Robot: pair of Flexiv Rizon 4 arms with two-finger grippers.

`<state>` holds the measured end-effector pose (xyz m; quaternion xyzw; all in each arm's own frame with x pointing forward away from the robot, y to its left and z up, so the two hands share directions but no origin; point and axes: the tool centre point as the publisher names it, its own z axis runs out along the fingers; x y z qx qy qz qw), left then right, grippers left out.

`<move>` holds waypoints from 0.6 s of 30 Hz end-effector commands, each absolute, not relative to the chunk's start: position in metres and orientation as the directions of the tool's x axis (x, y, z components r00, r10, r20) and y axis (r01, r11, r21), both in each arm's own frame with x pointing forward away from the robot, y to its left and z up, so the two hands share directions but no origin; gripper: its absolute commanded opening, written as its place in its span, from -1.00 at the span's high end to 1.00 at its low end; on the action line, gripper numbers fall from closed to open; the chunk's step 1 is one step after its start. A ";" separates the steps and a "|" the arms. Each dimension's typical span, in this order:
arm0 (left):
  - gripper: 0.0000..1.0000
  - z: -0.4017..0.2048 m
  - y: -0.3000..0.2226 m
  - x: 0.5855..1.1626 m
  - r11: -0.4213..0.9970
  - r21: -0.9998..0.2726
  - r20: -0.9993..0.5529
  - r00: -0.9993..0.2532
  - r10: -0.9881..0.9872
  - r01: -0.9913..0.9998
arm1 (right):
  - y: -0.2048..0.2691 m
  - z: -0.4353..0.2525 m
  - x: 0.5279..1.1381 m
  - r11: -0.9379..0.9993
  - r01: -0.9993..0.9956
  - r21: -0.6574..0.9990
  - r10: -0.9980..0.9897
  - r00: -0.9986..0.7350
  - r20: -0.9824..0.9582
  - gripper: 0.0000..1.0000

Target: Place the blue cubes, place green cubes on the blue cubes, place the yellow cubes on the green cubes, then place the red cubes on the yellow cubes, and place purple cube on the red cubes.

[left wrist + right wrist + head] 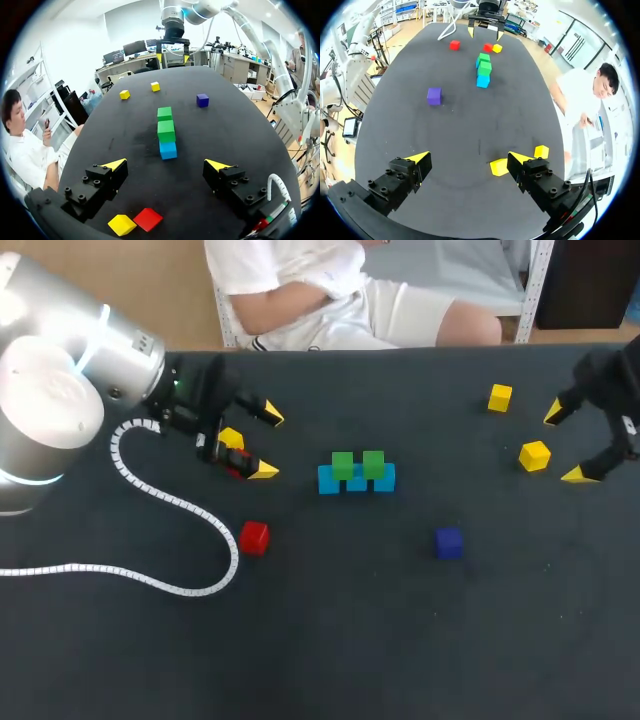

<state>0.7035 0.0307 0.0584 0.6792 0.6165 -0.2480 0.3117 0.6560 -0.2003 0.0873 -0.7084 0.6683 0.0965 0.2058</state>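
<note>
Closest to us on the black bench point(400, 640), a white ribbed cable point(180, 505) snakes across the lower left of the head view. Just past its loop sits a lone red cube point(253, 537), left of centre. The small purple cube point(448, 542) is right of centre, well apart from it.

Next up, pretty much dead centre, we've got the row of three blue cubes point(356, 483) side by side with small gaps between them. Two green cubes point(342, 464) sit on top of them.

Our left hand point(268, 442) is left of that row, pointing at it. Its yellow-tipped fingers are wide apart and clamped on nothing. A second red cube point(147, 219) and a flat-lying yellow cube point(122, 224) sit right next to each other on the bench under the hand, back between the fingers toward the wrist.

Our right hand point(566, 444) is over at the right edge, fingers spread as well, gripping nothing. A middle yellow cube point(534, 455) lies just beside one of its fingers; we can't tell if it's touching.

Farthest out, in the upper right, is a far yellow cube point(500, 397), on its own near the bench's back edge.
</note>
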 end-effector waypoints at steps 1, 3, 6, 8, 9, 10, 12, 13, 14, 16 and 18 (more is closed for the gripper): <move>-1.00 0.058 0.030 0.705 -0.049 0.114 -0.719 0.116 0.685 0.992 | -0.200 0.087 0.657 -0.023 -0.987 -0.161 -0.906 0.088 -0.413 -1.00; -1.00 0.058 0.030 0.705 -0.049 0.114 -0.719 0.116 0.685 0.992 | -0.209 0.083 0.663 -0.012 -0.985 -0.175 -0.926 0.077 -0.370 -1.00; -1.00 0.058 0.030 0.705 -0.049 0.114 -0.719 0.116 0.685 0.992 | -0.225 0.084 0.675 -0.033 -0.989 -0.143 -0.907 0.090 -0.410 -1.00; -1.00 0.058 0.030 0.705 -0.049 0.114 -0.719 0.116 0.685 0.992 | -0.228 0.089 0.679 -0.074 -0.990 -0.118 -0.905 0.117 -0.409 -1.00; -1.00 0.058 0.030 0.705 -0.049 0.114 -0.719 0.116 0.685 0.992 | -0.231 0.090 0.683 -0.085 -0.991 -0.105 -0.891 0.123 -0.438 -1.00; -1.00 0.058 0.030 0.705 -0.049 0.114 -0.719 0.116 0.685 0.992 | -0.233 0.092 0.686 -0.092 -0.990 -0.105 -0.883 0.130 -0.451 -1.00; -1.00 0.058 0.030 0.705 -0.049 0.114 -0.719 0.116 0.685 0.992 | -0.233 0.095 0.689 -0.130 -0.989 -0.072 -0.884 0.149 -0.444 -1.00; -1.00 0.058 0.030 0.705 -0.049 0.114 -0.719 0.116 0.685 0.992 | -0.232 0.095 0.691 -0.143 -0.988 -0.057 -0.876 0.153 -0.457 -1.00; -1.00 0.058 0.030 0.705 -0.049 0.114 -0.719 0.116 0.685 0.992 | -0.232 0.096 0.692 -0.156 -0.987 -0.041 -0.868 0.157 -0.470 -1.00; -1.00 0.058 0.030 0.705 -0.049 0.114 -0.719 0.116 0.685 0.992 | -0.233 0.094 0.696 -0.177 -0.984 -0.034 -0.855 0.171 -0.489 -1.00; -1.00 0.058 0.030 0.705 -0.049 0.114 -0.719 0.116 0.685 0.992 | -0.235 0.086 0.703 -0.182 -0.983 -0.019 -0.851 0.167 -0.498 -1.00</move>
